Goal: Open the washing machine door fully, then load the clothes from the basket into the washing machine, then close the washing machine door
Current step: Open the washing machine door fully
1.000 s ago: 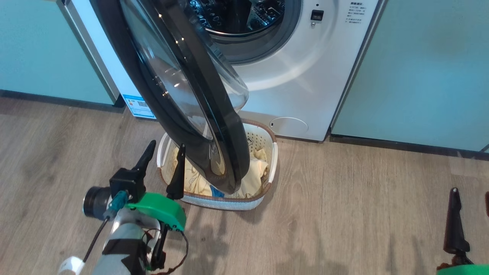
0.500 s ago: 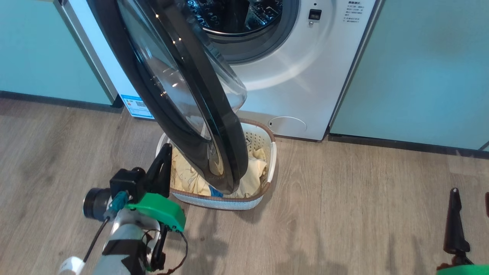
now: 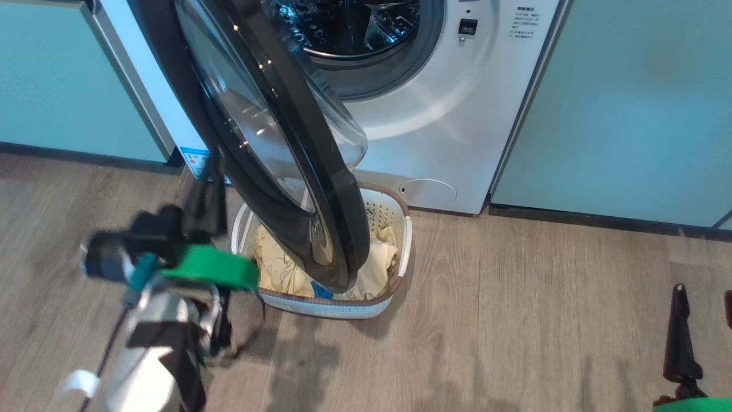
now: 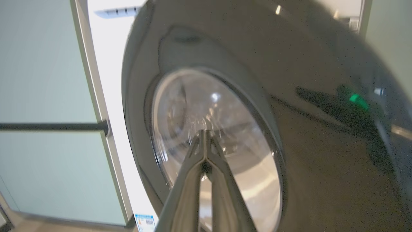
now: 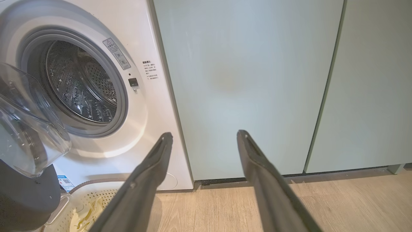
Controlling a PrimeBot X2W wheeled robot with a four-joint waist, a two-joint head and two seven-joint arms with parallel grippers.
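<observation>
Since that round glossy black door blocks the cream plastic basket, left pincer is pinched together, probably to shove it wider; right pincer sits apart.

Left claw (pinched) faces washing machine door.

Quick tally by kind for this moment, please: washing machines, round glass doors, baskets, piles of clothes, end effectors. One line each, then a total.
Washing machine: 1
Round glass door: 1
Basket: 1
Pile of clothes: 1
End effectors: 2, the left end effector and the right end effector
Total: 6
</observation>
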